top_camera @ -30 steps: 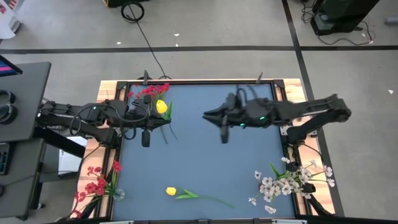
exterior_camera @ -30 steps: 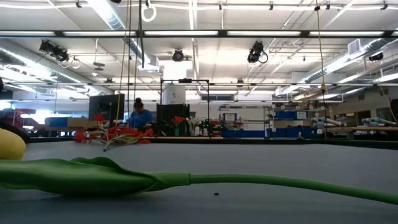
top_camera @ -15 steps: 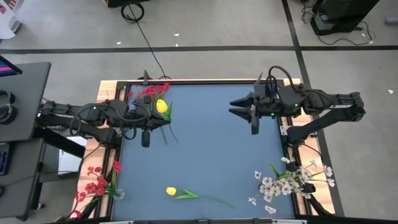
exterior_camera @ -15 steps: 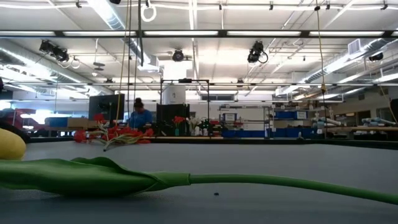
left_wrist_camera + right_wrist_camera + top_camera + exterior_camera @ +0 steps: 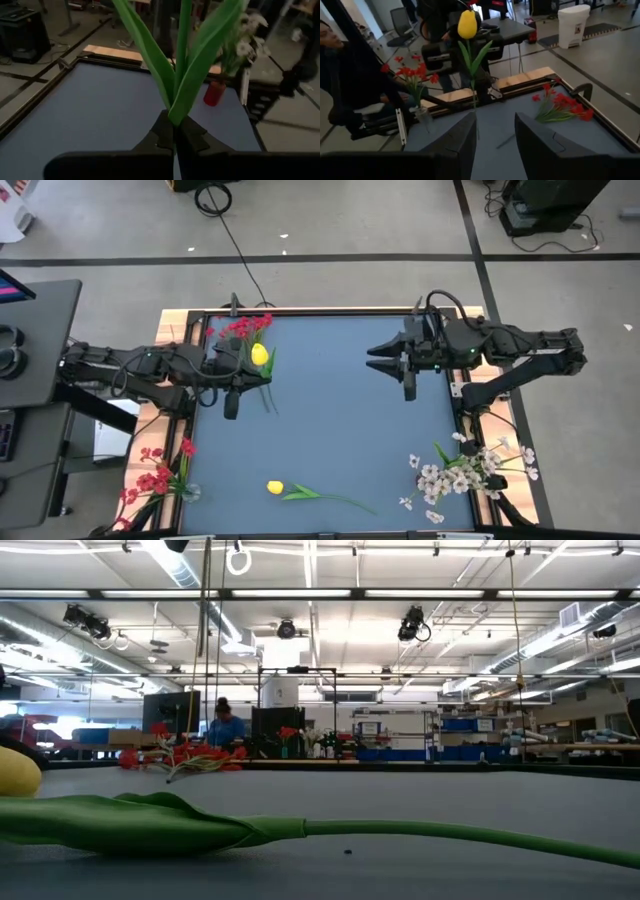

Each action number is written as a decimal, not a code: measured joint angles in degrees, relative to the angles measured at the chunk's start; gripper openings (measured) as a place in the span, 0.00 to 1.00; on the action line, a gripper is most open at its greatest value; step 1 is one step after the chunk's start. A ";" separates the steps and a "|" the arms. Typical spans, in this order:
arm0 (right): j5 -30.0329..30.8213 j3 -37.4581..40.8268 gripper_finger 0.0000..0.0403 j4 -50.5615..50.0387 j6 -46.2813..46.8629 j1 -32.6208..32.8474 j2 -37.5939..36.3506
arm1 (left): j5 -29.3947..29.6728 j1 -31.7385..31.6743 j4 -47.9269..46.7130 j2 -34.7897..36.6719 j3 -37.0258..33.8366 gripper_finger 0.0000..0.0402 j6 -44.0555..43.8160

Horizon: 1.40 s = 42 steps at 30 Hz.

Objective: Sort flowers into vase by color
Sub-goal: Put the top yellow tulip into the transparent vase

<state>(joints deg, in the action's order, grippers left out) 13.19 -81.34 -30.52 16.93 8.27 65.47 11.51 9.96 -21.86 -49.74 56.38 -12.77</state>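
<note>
My left gripper (image 5: 257, 370) is over the far left of the table, shut on a yellow tulip (image 5: 260, 354). In the right wrist view that tulip (image 5: 467, 24) stands upright, blossom on top, two long leaves below it. My right gripper (image 5: 378, 360) hovers open over the table's far right part and points at the tulip from a distance; nothing is between its fingers (image 5: 455, 145). A second yellow tulip (image 5: 275, 487) lies flat on the table near the front edge. Red flowers (image 5: 240, 328) lie loose at the far left corner. My left gripper pinches the tulip's green stem just below the base of its leaves (image 5: 176, 114), between its two fingers. The fingers come about level from the table's left side and lie across the stem. The tulip stands upright, clear of the table, with its lower stem (image 5: 476, 127) hanging below the fingers.
A vase of red flowers (image 5: 160, 475) stands at the near left corner, a vase of white blossoms (image 5: 470, 470) at the near right corner. The lying tulip's leaves (image 5: 150, 825) and stem fill the low view's foreground. The blue table's (image 5: 330, 430) middle has free room.
My right gripper has drawn back from the table's middle toward the right edge, rising a little, and its fingertips now stand wider apart than a second ago. My left gripper and its tulip have kept their place.
</note>
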 joint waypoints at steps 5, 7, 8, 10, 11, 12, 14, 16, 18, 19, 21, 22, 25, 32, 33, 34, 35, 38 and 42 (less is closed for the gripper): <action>0.08 0.00 0.35 0.56 -0.02 0.00 0.02 | -5.27 3.03 -3.68 5.08 0.00 0.01 0.40; 0.09 0.00 0.35 0.60 -0.04 0.00 0.02 | -5.77 5.02 -5.29 8.36 0.00 0.01 -1.44; 0.09 0.00 0.35 0.80 -0.06 0.00 0.02 | -6.11 6.14 -6.01 9.97 0.00 0.01 -1.91; 0.09 0.00 0.36 1.77 -0.11 0.00 0.02 | -7.04 8.43 -7.39 13.02 0.00 0.01 -1.40; 0.09 0.00 0.36 2.23 -0.11 0.00 0.02 | -7.57 9.50 -8.01 14.50 0.00 0.01 -0.68; 0.15 0.00 0.36 2.61 -0.12 0.00 0.02 | -8.32 10.47 -8.51 15.84 0.00 0.01 0.29; 0.16 0.00 0.36 2.85 -0.13 0.00 0.02 | -11.66 12.12 -8.76 17.96 0.02 0.01 2.23; 0.16 0.00 0.36 3.03 -0.13 0.00 0.02 | -18.09 13.36 -8.39 19.44 0.09 0.01 3.80; 0.17 0.00 0.36 3.06 -0.13 0.00 0.02 | -26.06 14.31 -8.31 19.96 0.09 0.01 4.24; 0.17 0.00 0.36 3.06 -0.13 0.00 0.02 | -29.41 14.83 -8.20 19.96 0.09 0.01 4.06; 0.15 0.00 0.36 3.05 -0.13 0.00 0.02 | -35.20 15.76 -7.37 19.53 0.09 0.01 3.55; 0.15 0.00 0.36 3.06 -0.13 0.00 0.02 | -37.51 16.34 -7.21 19.01 0.09 0.01 3.71; 0.15 0.00 0.36 3.06 -0.13 0.00 0.02 | -42.30 18.37 -7.24 16.11 0.09 0.01 5.77; 0.15 0.00 0.36 3.06 -0.13 0.00 0.02 | -47.56 24.84 -1.05 5.60 0.02 0.01 7.95; 0.15 0.00 0.36 3.06 -0.12 0.00 0.02 | -47.62 25.95 0.25 4.28 0.02 0.01 7.95; 0.15 0.00 0.36 3.06 -0.11 0.00 0.02 | -47.76 27.04 1.45 3.13 0.02 0.01 7.95; 0.15 0.00 0.36 3.06 -0.13 0.00 0.02 | -47.82 28.06 2.18 2.00 0.02 0.01 8.03; 0.15 0.00 0.36 3.06 -0.11 0.00 0.02 | -47.85 30.84 1.88 -0.41 0.02 0.01 8.06; 0.15 0.00 0.36 3.06 -0.11 0.00 0.02 | -46.62 33.83 0.11 -1.31 0.00 0.01 10.28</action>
<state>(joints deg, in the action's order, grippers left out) 13.34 -81.34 -27.46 16.82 8.27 65.49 -35.10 43.78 -21.75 -51.06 56.38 -2.49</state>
